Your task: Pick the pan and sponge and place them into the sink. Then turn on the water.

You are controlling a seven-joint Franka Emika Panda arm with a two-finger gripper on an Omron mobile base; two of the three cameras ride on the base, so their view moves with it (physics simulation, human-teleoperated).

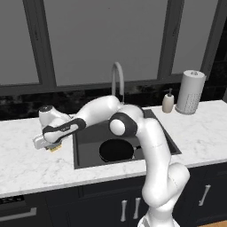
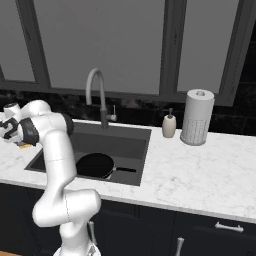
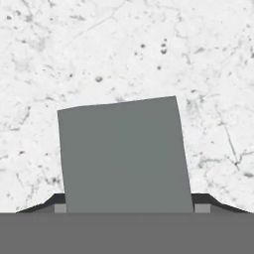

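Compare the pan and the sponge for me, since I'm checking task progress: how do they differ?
The pan is round, black and lies in the sink; the sponge is a small grey-topped rectangular block on the marble counter left of the sink. The pan is far larger. The fingers flank the sponge, not the pan.

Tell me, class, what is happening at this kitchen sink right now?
The robot arm has reached left of the sink, its gripper down over the sponge on the marble counter, fingertips either side of it. The pan already lies in the basin. No water runs from the faucet yet.
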